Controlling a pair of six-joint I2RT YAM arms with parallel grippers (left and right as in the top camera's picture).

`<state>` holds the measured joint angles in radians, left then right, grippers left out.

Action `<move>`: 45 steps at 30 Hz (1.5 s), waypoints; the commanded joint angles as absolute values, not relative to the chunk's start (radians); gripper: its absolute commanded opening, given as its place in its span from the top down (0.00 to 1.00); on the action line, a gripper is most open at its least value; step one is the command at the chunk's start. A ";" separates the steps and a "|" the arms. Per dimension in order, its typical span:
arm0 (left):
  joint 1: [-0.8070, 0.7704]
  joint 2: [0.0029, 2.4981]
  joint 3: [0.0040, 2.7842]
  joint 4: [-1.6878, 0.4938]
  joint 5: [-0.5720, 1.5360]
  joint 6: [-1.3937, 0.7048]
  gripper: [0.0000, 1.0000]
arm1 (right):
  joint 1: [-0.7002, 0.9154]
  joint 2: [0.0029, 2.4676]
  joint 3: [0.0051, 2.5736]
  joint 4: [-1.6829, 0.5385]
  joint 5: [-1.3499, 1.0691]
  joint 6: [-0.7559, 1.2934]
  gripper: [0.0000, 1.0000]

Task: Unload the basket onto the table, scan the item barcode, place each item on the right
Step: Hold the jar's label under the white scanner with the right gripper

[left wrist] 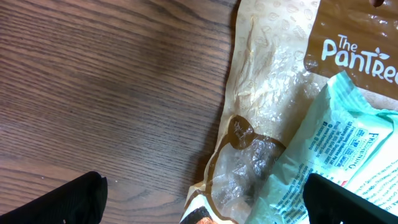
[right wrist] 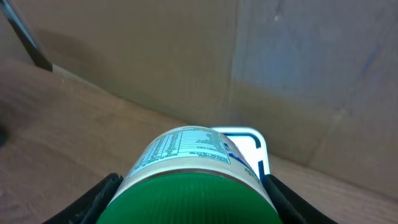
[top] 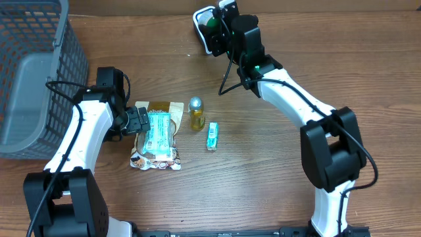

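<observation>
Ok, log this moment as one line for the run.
right hand: shut on green-lidded jar, at scanner | left hand: open, at mint packet on brown bag

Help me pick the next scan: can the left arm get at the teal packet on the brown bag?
Probably yes. The left gripper stands open right beside the teal packet, which lies uncovered on top of the brown bag; the small bottle stands apart.
</observation>
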<state>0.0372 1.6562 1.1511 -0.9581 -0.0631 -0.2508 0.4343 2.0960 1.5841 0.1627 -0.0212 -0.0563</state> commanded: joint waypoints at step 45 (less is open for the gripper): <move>0.039 1.660 1.168 -0.960 -0.055 -0.239 0.00 | 0.377 2.399 1.771 0.535 0.025 0.090 0.96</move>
